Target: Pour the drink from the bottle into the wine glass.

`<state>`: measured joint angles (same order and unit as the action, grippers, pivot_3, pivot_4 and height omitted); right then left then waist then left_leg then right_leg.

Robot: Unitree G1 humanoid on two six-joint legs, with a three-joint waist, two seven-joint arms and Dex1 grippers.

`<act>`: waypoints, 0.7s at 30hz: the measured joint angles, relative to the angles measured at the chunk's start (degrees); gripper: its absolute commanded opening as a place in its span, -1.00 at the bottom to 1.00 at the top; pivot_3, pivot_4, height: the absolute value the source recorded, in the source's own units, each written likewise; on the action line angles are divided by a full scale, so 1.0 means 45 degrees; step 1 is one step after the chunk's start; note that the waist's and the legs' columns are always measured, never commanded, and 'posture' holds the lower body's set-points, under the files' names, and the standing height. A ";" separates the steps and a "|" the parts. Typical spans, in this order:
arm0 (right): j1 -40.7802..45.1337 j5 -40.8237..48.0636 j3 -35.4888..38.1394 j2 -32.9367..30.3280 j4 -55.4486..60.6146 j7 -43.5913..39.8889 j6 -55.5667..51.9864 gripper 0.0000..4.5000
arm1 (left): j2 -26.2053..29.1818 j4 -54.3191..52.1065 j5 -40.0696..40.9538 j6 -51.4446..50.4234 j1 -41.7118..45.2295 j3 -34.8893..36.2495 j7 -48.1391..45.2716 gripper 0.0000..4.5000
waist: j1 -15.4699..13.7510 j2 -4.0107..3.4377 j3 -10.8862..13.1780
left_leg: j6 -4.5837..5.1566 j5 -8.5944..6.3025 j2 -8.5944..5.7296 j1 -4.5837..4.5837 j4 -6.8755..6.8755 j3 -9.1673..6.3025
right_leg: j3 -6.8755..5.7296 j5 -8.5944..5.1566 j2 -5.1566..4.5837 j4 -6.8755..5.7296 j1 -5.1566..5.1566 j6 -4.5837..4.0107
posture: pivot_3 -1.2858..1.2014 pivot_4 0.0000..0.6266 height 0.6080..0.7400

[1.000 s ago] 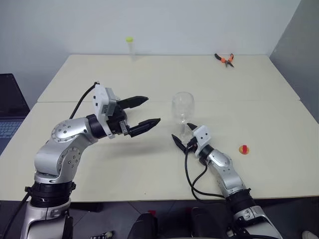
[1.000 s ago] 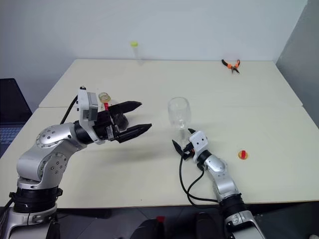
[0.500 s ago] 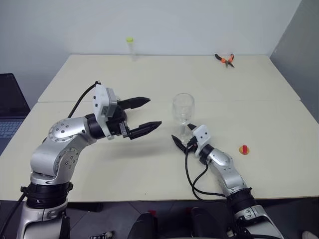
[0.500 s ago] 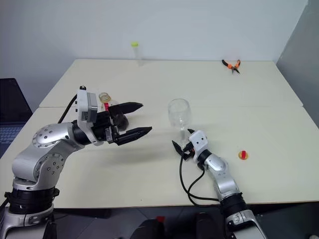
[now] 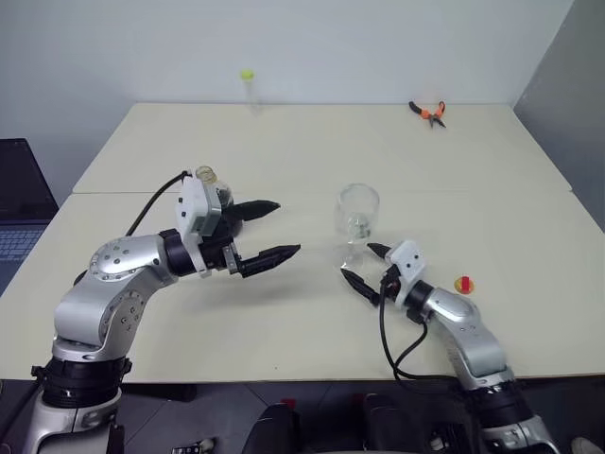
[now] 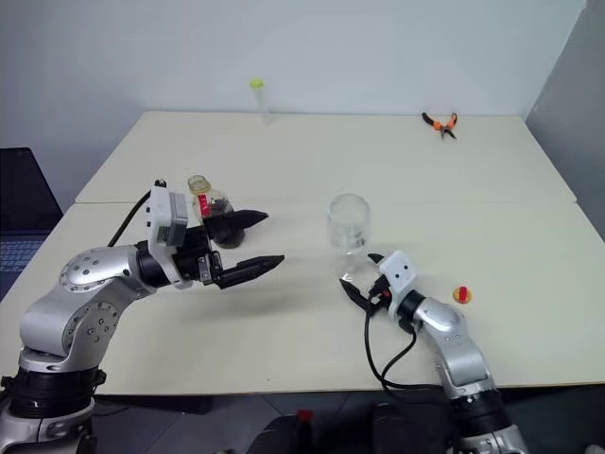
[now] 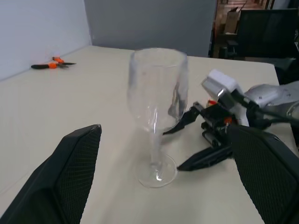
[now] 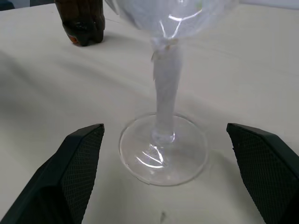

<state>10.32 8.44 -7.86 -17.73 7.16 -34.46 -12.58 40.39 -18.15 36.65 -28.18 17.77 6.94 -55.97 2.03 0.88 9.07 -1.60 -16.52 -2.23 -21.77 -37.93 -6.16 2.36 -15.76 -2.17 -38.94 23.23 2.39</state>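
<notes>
The glass (image 6: 348,227) stands upright near the middle of the table (image 6: 492,180), empty as far as can be seen, with the right gripper (image 6: 363,275) low on the table just beside its foot, jaws spread wide and holding nothing, the foot lying in front of the gap and not touched. The left gripper (image 6: 248,240) hovers above the table to the glass's left, also wide open and empty, its fingers pointing toward the glass. The bottle (image 6: 210,203) stands just behind that gripper, partly hidden by it, its mouth looking open at the top and dark drink (image 8: 84,21) in its body; a small red and yellow thing (image 6: 460,294), possibly the cap, lies well off to the right of the right gripper. Judging from this, nothing has been poured yet and the bottle still has to be picked up. The bottle looks light, thin-walled and easily squeezed, so a grip across the ribbed body below the neck, with moderate pressure, seems safest against slipping or squirting drink out of the open mouth. The glass is thin, brittle and top-heavy on a narrow stem; steadying it at the stem, low down, seems the better hold, since a knock to the bowl could tip it.
</notes>
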 measured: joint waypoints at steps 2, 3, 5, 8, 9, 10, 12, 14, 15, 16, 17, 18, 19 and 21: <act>-0.0136 0.0153 0.0026 -0.0296 0.0662 -0.0092 -0.0484 0.99 | 0.0083 -0.0006 -0.0039 0.0027 -0.0136 0.0001 -0.0070 1.00 | -0.0008 0.0001 0.0000 | 0.0001 0.0000 -0.0001 0.0000 -0.0001 0.0001 | -0.0002 0.0000 0.0001 0.0000 -0.0002 0.0000 | 0.03 -0.52 1.00; -0.0219 0.0291 0.0026 -0.0495 0.1037 -0.0144 -0.0725 0.99 | 0.0187 -0.0047 -0.0090 0.0084 -0.0258 0.0002 -0.0123 1.00 | -0.0010 -0.0002 0.0003 | 0.0001 0.0000 -0.0003 -0.0001 -0.0001 0.0003 | 0.0000 0.0000 0.0001 0.0001 -0.0002 0.0000 | 0.03 -0.52 1.00; -0.0407 0.0538 0.0235 -0.1038 0.1829 -0.0340 -0.1141 0.99 | 0.0327 -0.0063 -0.0168 0.0172 -0.0543 0.0023 -0.0207 1.00 | -0.0030 -0.0004 0.0004 | 0.0001 -0.0001 -0.0005 -0.0005 0.0000 0.0004 | -0.0001 -0.0001 -0.0001 0.0008 -0.0002 0.0001 | 0.03 -0.52 1.00; -0.0715 0.0919 0.0486 -0.1842 0.2771 -0.0756 -0.1506 0.99 | 0.0333 -0.0102 -0.0253 0.0286 -0.1099 0.0098 -0.0075 1.00 | -0.0039 -0.0005 0.0007 | 0.0003 -0.0002 -0.0004 -0.0005 -0.0001 0.0005 | 0.0000 -0.0001 -0.0011 0.0012 -0.0008 0.0002 | 0.03 -0.52 1.00; -0.0777 0.0975 0.0499 -0.2072 0.3008 -0.0927 -0.1565 0.99 | 0.0322 -0.0114 -0.0291 0.0303 -0.1310 0.0122 0.0060 1.00 | -0.0034 -0.0003 0.0008 | 0.0003 -0.0002 0.0000 -0.0005 -0.0001 0.0003 | -0.0001 -0.0001 -0.0012 0.0013 -0.0007 0.0002 | 0.03 -0.52 1.00; -0.0860 0.1113 0.0538 -0.2274 0.3298 -0.1049 -0.1694 0.99 | 0.0260 -0.0144 -0.0348 0.0348 -0.1611 0.0207 0.0184 1.00 | -0.0031 -0.0003 0.0008 | 0.0004 -0.0002 0.0005 -0.0004 0.0000 0.0002 | -0.0001 -0.0001 -0.0013 0.0012 -0.0007 0.0002 | 0.03 -0.52 1.00; -0.1055 0.1568 0.0744 -0.2532 0.3894 -0.1207 -0.2191 0.99 | 0.0008 -0.0309 -0.0450 0.0545 -0.2381 0.0403 0.0580 1.00 | -0.0030 -0.0005 0.0009 | 0.0004 -0.0003 0.0010 -0.0004 0.0004 0.0001 | 0.0000 -0.0001 -0.0017 0.0012 -0.0007 0.0001 | 0.03 -0.52 1.00; -0.1134 0.2055 0.1019 -0.2943 0.4456 -0.1381 -0.2689 0.99 | -0.0479 -0.0384 -0.0722 0.0800 -0.3221 0.0518 0.1117 1.00 | -0.0044 -0.0005 0.0010 | 0.0005 -0.0003 0.0006 -0.0007 0.0000 -0.0002 | 0.0001 -0.0001 -0.0027 0.0012 -0.0011 0.0001 | 0.03 -0.52 1.00; -0.1152 0.2331 0.1125 -0.3227 0.4743 -0.1569 -0.2888 0.99 | -0.0887 -0.0385 -0.0972 0.1057 -0.3657 0.0607 0.1604 1.00 | -0.0060 -0.0003 0.0010 | 0.0005 -0.0003 0.0006 -0.0010 -0.0003 -0.0004 | 0.0000 -0.0001 -0.0029 0.0019 -0.0012 0.0001 | 0.03 -0.52 1.00; -0.1194 0.2551 0.1246 -0.3527 0.5113 -0.1786 -0.3042 0.99 | -0.1597 -0.0378 -0.1336 0.1460 -0.4208 0.0799 0.2303 1.00 | -0.0072 -0.0004 0.0009 | 0.0006 -0.0003 0.0002 -0.0003 -0.0002 0.0005 | 0.0002 -0.0001 -0.0037 0.0021 -0.0016 0.0002 | 0.03 -0.52 1.00; -0.1219 0.2701 0.1349 -0.3683 0.5353 -0.1880 -0.3143 0.99 | -0.2067 -0.0330 -0.1694 0.1755 -0.4592 0.0843 0.2826 1.00 | -0.0075 0.0004 0.0010 | 0.0006 -0.0004 0.0004 -0.0013 -0.0003 -0.0008 | 0.0002 -0.0001 -0.0038 0.0023 -0.0018 0.0001 | 0.03 -0.52 1.00; -0.1225 0.2895 0.1422 -0.3859 0.5540 -0.1979 -0.3219 0.99 | -0.2663 -0.0300 -0.2196 0.2217 -0.5012 0.0854 0.3555 1.00 | -0.0087 0.0021 0.0009 | 0.0006 -0.0003 0.0006 -0.0014 -0.0005 -0.0017 | 0.0007 -0.0001 -0.0039 0.0029 -0.0020 0.0001 | 0.03 -0.52 1.00; -0.1244 0.2945 0.1479 -0.3920 0.5672 -0.2016 -0.3285 0.99 | -0.3079 -0.0241 -0.2610 0.2560 -0.5251 0.0857 0.4159 1.00 | -0.0120 0.0034 0.0010 | 0.0006 -0.0003 0.0006 -0.0016 -0.0005 -0.0027 | 0.0005 -0.0001 -0.0039 0.0028 -0.0021 0.0001 | 0.03 -0.52 1.00; -0.1243 0.3128 0.1493 -0.3895 0.5868 -0.1976 -0.3443 0.99 | -0.3806 0.0048 -0.3536 0.3179 -0.5321 0.1044 0.5564 1.00 | -0.0161 0.0036 0.0009 | 0.0005 -0.0003 0.0006 -0.0014 -0.0006 -0.0034 | 0.0001 0.0000 -0.0038 0.0021 -0.0025 0.0000 | 0.03 -0.52 1.00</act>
<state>4.73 22.52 -1.14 -35.26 33.57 -43.35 -28.08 23.27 -17.93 20.73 -13.87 -6.17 11.63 -30.93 1.30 1.04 9.11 -1.58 -16.54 -2.20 -21.84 -37.96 -6.31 2.37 -15.76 -2.34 -38.85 23.12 2.39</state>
